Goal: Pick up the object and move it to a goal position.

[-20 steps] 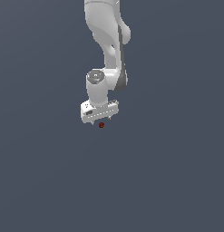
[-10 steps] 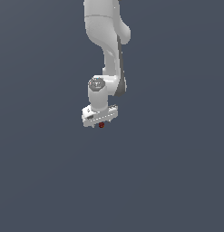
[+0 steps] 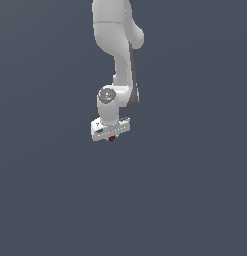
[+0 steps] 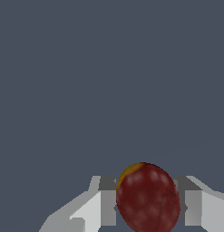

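The dark-red ball with a yellow patch (image 4: 147, 199) sits between my white gripper's two fingers (image 4: 109, 201), which touch it on both sides. In the exterior view the ball (image 3: 112, 138) is a small red dot just under the white hand, on the flat grey ground. My gripper (image 3: 112, 136) points down from the white arm and is shut on the ball. Most of the ball is visible just below the hand in the exterior view.
The white arm (image 3: 117, 45) comes down from the top of the exterior view. Plain grey ground (image 3: 195, 190) lies all around the gripper.
The gripper has come down over the ball, which stayed in place. The ball showed below the fingers before and now sits between them.
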